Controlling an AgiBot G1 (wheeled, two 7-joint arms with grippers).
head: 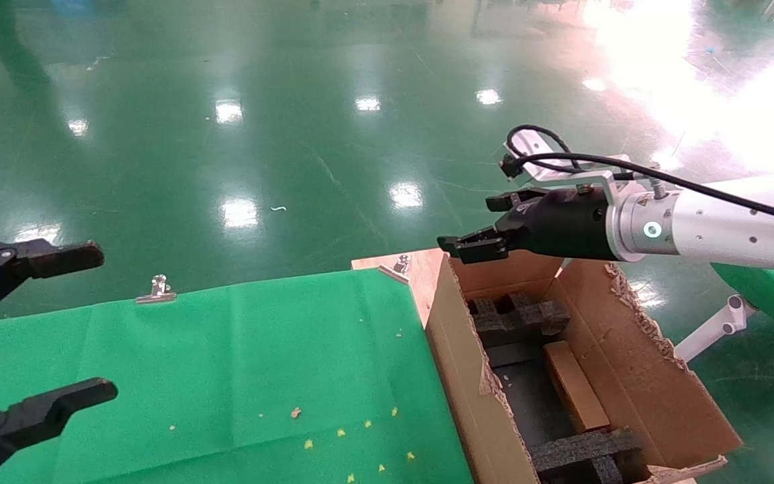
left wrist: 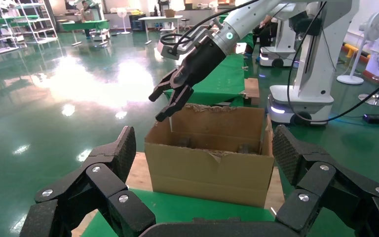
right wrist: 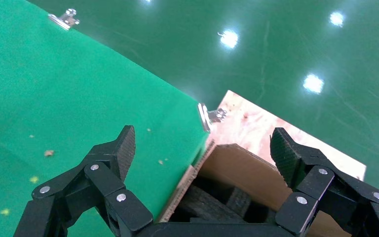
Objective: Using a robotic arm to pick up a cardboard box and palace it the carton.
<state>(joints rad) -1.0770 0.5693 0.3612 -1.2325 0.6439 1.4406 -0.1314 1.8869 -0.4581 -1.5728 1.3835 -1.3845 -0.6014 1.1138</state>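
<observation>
The carton stands open at the right end of the green table, with black foam inserts inside. The small brown cardboard box lies inside the carton, between the foam pieces. My right gripper, on the white arm with the green ring light, hovers open and empty above the carton's far left corner. In the right wrist view the gripper frames the carton's corner and the foam. My left gripper is parked open at the left; its view shows the carton and the right gripper.
The green cloth table carries small crumbs and is held by metal clips on a wooden board. A white strut stands right of the carton. Another robot base stands behind it on the green floor.
</observation>
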